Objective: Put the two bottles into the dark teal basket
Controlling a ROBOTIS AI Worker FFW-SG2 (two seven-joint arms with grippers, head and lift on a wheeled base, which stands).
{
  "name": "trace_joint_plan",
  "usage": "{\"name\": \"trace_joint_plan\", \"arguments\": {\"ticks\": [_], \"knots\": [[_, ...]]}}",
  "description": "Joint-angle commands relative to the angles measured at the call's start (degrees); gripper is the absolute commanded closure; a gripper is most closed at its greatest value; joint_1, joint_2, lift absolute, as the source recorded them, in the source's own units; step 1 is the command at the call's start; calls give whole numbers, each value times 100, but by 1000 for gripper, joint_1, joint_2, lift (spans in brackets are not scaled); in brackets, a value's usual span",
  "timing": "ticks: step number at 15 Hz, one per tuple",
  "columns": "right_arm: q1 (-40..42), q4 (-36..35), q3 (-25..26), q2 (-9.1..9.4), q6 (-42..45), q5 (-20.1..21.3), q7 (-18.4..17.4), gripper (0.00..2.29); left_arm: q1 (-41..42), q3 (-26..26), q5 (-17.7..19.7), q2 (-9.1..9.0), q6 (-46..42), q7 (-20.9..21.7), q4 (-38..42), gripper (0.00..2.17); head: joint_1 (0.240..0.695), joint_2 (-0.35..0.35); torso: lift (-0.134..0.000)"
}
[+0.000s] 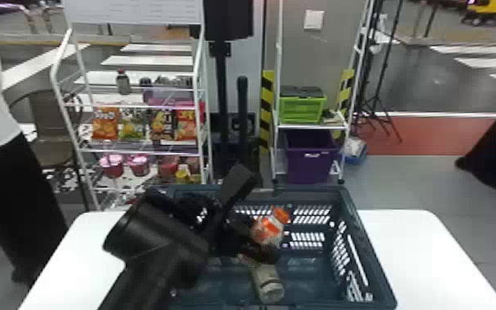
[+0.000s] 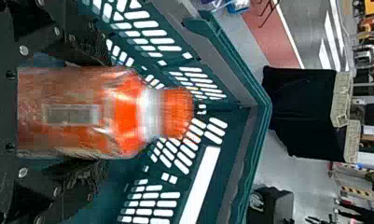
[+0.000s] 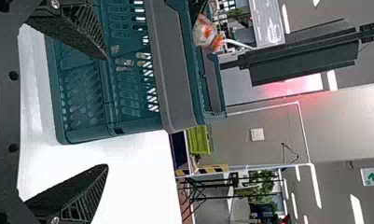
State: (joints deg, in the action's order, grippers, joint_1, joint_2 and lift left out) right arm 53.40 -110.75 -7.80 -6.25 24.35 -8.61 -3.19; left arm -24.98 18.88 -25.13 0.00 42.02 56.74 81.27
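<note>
My left gripper [image 1: 255, 224] is inside the dark teal basket [image 1: 368, 264], opening around an orange-capped bottle [image 1: 268, 231] with its cap tilted up and to the right. In the left wrist view this orange bottle [image 2: 124, 112] is between the fingers of my left gripper [image 2: 100, 113], with the basket's slotted walls behind it. A second, greyish-beige bottle [image 1: 268, 285] is in the basket nearer to me, partly covered by the gripper. In the right wrist view, my right gripper [image 3: 105, 112] stands open and empty beside the basket [image 3: 138, 125].
The basket stands on a white table [image 1: 420, 247], with bare tabletop to its left and right. Beyond the table are a snack rack [image 1: 136, 108] and a shelf holding a green crate [image 1: 300, 109] and a purple bin [image 1: 311, 160]. A person stands at the far left.
</note>
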Motion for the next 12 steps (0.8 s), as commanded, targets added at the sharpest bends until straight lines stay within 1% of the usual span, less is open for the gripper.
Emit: {"name": "trace_joint_plan", "arguments": {"ticks": [1, 2, 4, 6, 8, 9, 10, 11, 12], "knots": [[-14, 1, -11, 1, -5, 0, -6, 53, 37, -69, -1, -15, 13, 3, 197, 87, 499, 0, 0], [-14, -8, -11, 1, -5, 0, 3, 53, 90, -166, 8, -15, 31, 3, 302, 83, 499, 0, 0], [4, -34, -11, 1, 12, 0, -6, 53, 274, -544, 96, -15, 31, -58, 759, 83, 499, 0, 0], [39, -122, -11, 1, 30, 0, 3, 53, 608, -1106, 509, -15, 48, -304, 1533, 87, 499, 0, 0], [74, -219, 7, -16, 47, 0, 3, 53, 1091, -1713, 1124, -15, 259, -700, 2543, 87, 499, 0, 0], [101, -289, 15, -16, 65, 18, 3, 53, 1355, -2003, 1467, -15, 558, -990, 3176, 87, 499, 0, 0], [153, -377, 24, -25, 82, 44, 3, 53, 1654, -2240, 1722, -15, 787, -1315, 3756, 87, 499, 0, 0], [197, -483, 33, -43, 100, 79, 3, 53, 1988, -2504, 1863, -15, 927, -1658, 4257, 90, 499, 0, 0], [259, -606, 42, -69, 118, 88, 3, 53, 2296, -2723, 2003, -15, 927, -1913, 4617, 90, 499, 0, 0]]}}
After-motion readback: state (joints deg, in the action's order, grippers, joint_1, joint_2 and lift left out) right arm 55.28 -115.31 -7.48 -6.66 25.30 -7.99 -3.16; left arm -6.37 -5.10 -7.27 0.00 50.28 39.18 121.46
